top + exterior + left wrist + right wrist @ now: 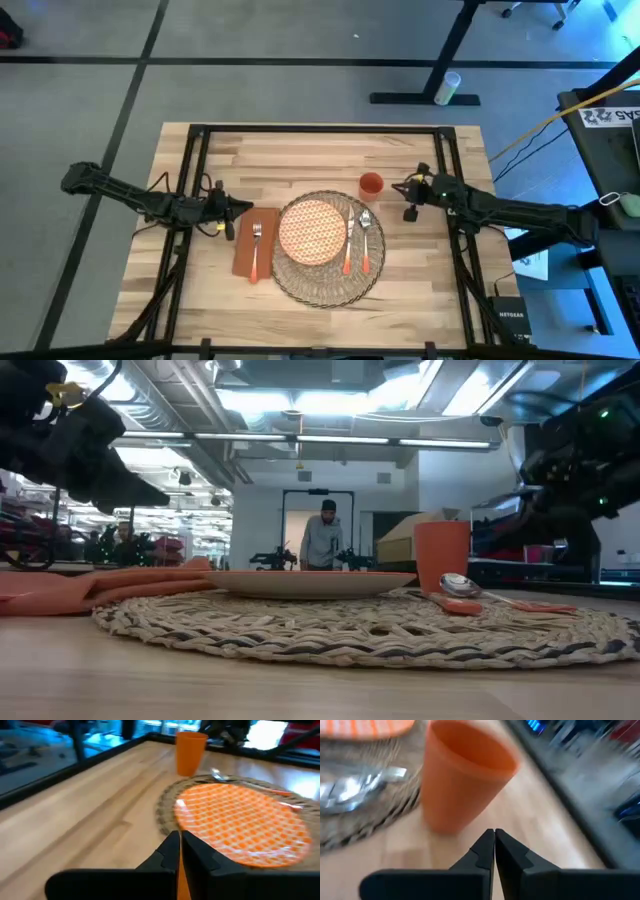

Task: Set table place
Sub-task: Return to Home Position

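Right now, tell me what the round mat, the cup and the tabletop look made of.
Mat: woven straw or similar fibre, matte; braided strands and openwork rim show. Cup: probably plastic, smooth, even orange with thin walls. Tabletop: light wood planks, faint sheen; grain and seams show.

Grey hard floor point(300, 90) with dark seams stretches beyond the right gripper point(398, 187), where a black stand foot point(425, 97) rests. Bright ceiling lights point(330, 402) glow overhead. A person point(322, 538) stands far off, perhaps at a bench.
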